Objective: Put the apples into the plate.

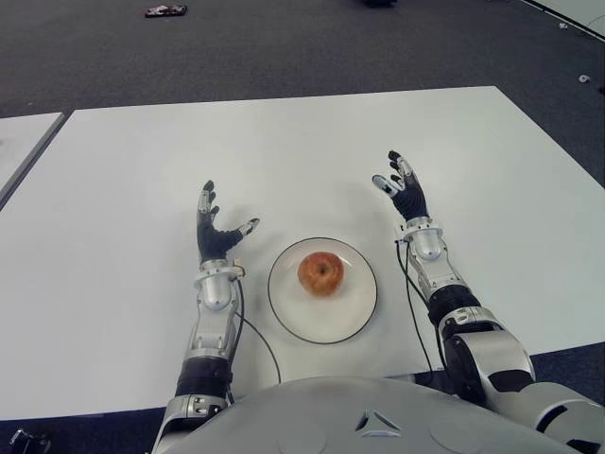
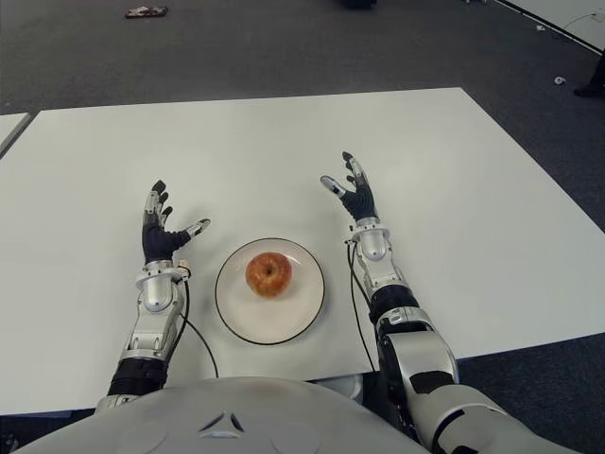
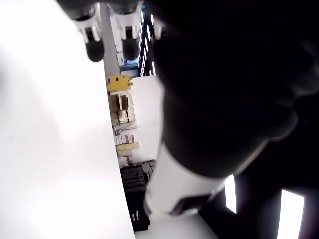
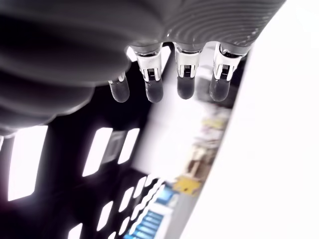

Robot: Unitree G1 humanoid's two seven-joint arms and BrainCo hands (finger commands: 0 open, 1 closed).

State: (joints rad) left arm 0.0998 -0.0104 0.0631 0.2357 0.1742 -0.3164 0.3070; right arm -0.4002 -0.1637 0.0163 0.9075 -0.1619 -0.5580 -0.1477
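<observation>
One red-orange apple [image 1: 320, 272] sits in the middle of a white plate [image 1: 354, 307] with a dark rim, near the front edge of the white table [image 1: 284, 151]. My left hand [image 1: 216, 230] is just left of the plate, fingers spread and pointing away from me, holding nothing. My right hand [image 1: 402, 189] is right of the plate and a little farther back, its fingers [image 4: 184, 87] also spread and holding nothing. No other apple is in view.
A second table's corner [image 1: 24, 142] shows at the far left. Dark carpet surrounds the tables, with a small dark object [image 1: 165, 10] lying on it at the back left. Thin cables [image 1: 413, 312] run along both forearms.
</observation>
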